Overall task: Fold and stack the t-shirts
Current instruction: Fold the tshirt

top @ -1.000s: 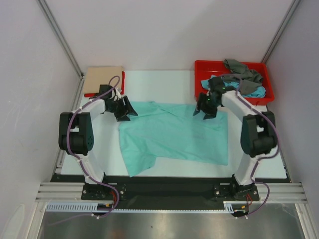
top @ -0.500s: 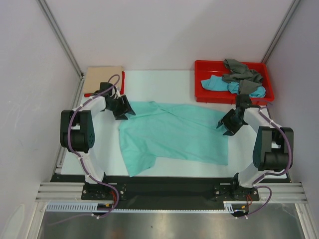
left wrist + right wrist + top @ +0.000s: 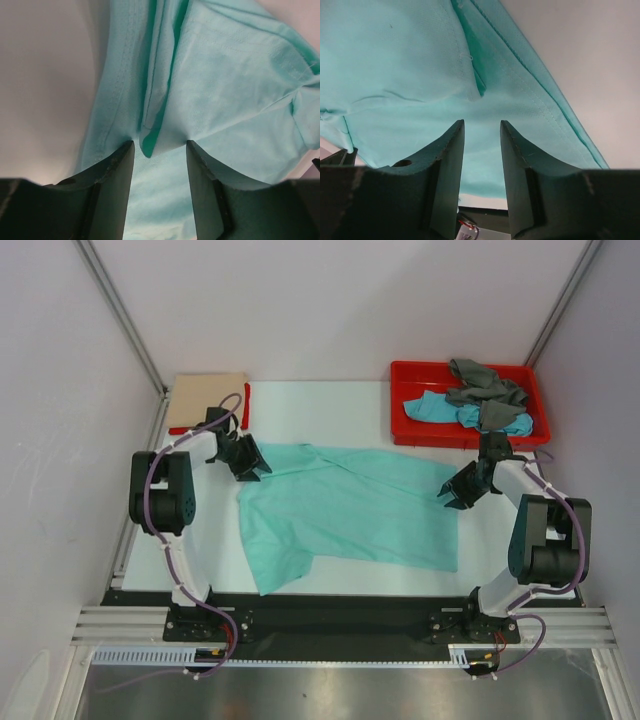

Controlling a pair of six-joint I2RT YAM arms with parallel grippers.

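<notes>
mint-green t-shirt [image 3: 350,510] lies spread, wrinkled, mid table [image 3: 320,410]; only wrist views show hem pleats between parted, unclamped fingers of left gripper [image 3: 160,144] and right gripper [image 3: 482,123].

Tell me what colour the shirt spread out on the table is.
The shirt is plain mint-green, clearest in the top view.

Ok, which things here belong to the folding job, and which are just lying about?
Job: spread mint-green cloth t-shirt; crumpled turquoise-blue t-shirt and grey t-shirt in the tray; folded beige t-shirt over a red one.
Lying about: rigid red plastic tray; white table.
</notes>
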